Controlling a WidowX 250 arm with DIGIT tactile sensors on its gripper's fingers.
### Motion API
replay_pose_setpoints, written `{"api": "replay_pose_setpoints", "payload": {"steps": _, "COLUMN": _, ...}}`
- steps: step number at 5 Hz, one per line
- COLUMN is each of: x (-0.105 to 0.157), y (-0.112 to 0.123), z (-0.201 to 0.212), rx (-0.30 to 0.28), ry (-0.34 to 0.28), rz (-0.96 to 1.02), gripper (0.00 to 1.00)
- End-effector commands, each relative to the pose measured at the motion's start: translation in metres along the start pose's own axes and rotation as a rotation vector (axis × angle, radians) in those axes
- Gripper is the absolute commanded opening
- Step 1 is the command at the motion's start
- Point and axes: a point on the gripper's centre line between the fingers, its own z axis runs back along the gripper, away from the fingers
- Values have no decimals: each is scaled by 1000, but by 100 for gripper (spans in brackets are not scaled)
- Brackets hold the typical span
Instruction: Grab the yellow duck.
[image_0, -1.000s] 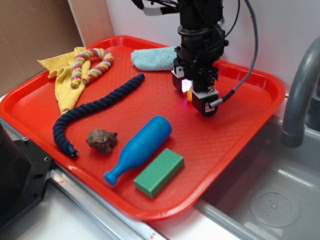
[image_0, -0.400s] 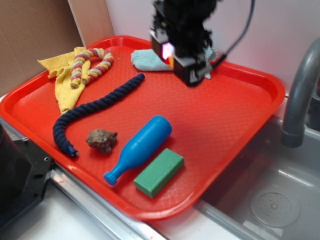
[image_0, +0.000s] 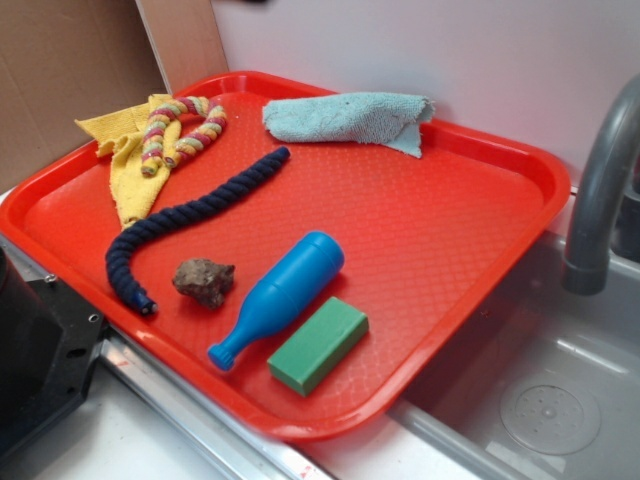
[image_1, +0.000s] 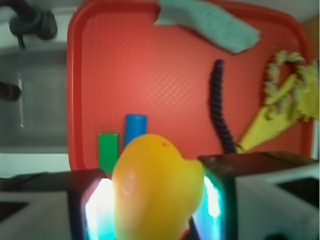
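In the wrist view the yellow duck (image_1: 157, 187) is smooth, glossy and yellow-orange, and fills the space between my two glowing pads (image_1: 100, 210). My gripper (image_1: 156, 207) is shut on it and holds it high above the red tray (image_1: 120, 60). In the exterior view neither the gripper nor the duck shows; both are above the frame.
On the red tray (image_0: 440, 230) lie a blue bottle (image_0: 280, 295), a green block (image_0: 318, 344), a brown rock (image_0: 203, 280), a dark blue rope (image_0: 190, 215), a striped rope (image_0: 180, 128) on a yellow cloth (image_0: 125, 165), and a teal cloth (image_0: 345, 117). A sink (image_0: 560, 400) and grey faucet (image_0: 595, 190) are at the right.
My gripper has risen from the tray's back middle with the duck and left the exterior view at the top. Nothing on the tray has moved.
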Motion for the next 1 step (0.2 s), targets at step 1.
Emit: {"api": "replay_pose_setpoints", "payload": {"steps": 1, "x": 4, "y": 43, "z": 4, "rx": -11, "ry": -45, "rz": 166, "gripper": 0}}
